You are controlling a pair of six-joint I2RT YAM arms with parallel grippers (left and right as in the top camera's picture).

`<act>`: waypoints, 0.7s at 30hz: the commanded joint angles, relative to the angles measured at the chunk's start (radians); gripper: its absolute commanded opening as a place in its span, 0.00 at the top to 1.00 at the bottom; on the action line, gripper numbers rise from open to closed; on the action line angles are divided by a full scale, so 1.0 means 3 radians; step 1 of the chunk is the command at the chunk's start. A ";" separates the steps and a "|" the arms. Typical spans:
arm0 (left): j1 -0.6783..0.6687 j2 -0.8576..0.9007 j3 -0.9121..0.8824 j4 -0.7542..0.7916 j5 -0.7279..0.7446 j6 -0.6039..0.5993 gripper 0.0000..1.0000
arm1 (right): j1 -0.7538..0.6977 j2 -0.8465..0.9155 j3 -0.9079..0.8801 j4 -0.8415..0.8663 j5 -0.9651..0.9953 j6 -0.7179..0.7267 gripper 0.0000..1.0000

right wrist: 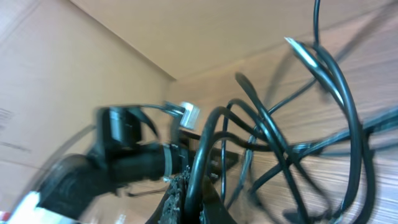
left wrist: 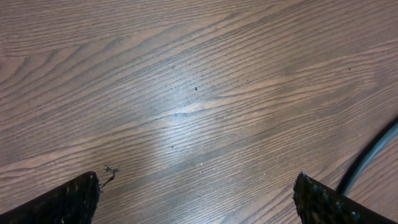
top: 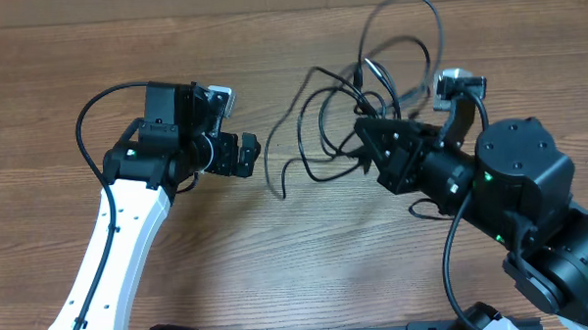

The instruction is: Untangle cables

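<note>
The cables [top: 368, 84] are thin black cords in a tangle of loops at the table's back middle-right, with one loose end trailing toward the left [top: 280, 190]. My right gripper [top: 364, 148] is at the tangle's lower edge. In the right wrist view it [right wrist: 194, 196] is shut on one black cable [right wrist: 208, 140], with several more loops [right wrist: 292, 143] hanging in front. My left gripper [top: 249, 152] is open and empty, just left of the tangle. Its fingertips [left wrist: 199, 205] stand wide apart above bare wood.
The wooden table [top: 307, 262] fills the overhead view. A brown cardboard wall [right wrist: 56, 74] stands behind it. The left arm [right wrist: 124, 158] shows blurred in the right wrist view. A blurred black cord [left wrist: 370, 158] crosses the right edge of the left wrist view.
</note>
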 commanded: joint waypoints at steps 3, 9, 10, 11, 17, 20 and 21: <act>-0.0001 -0.0020 -0.0006 0.0009 -0.0020 -0.0028 0.00 | -0.0014 0.0098 0.0041 -0.0242 0.0139 -0.0566 0.96; -0.0001 -0.0020 -0.0006 0.0009 -0.0020 -0.0028 0.00 | -0.0014 0.0202 0.0041 -0.0472 0.0136 -0.0896 0.96; -0.0001 -0.0020 -0.0006 0.0009 -0.0020 -0.0028 0.00 | -0.0014 0.0239 0.0041 -0.0525 0.0136 -0.0910 0.96; -0.0001 -0.0020 -0.0006 0.0009 -0.0020 -0.0028 0.01 | -0.0014 0.0264 0.0041 -0.0552 0.0135 -0.0918 0.96; -0.0001 -0.0020 -0.0006 0.0010 -0.0014 -0.0032 0.01 | -0.0013 0.0478 0.0041 -0.0684 -0.0156 -0.1269 0.96; -0.0005 -0.0020 -0.0006 0.0004 0.0043 -0.0031 0.01 | -0.0013 0.0552 0.0041 -0.0684 -0.0181 -0.1338 0.96; -0.0005 -0.0020 -0.0006 -0.0011 0.0055 -0.0037 0.01 | -0.0013 0.0566 0.0041 -0.0682 -0.0181 -0.1338 0.96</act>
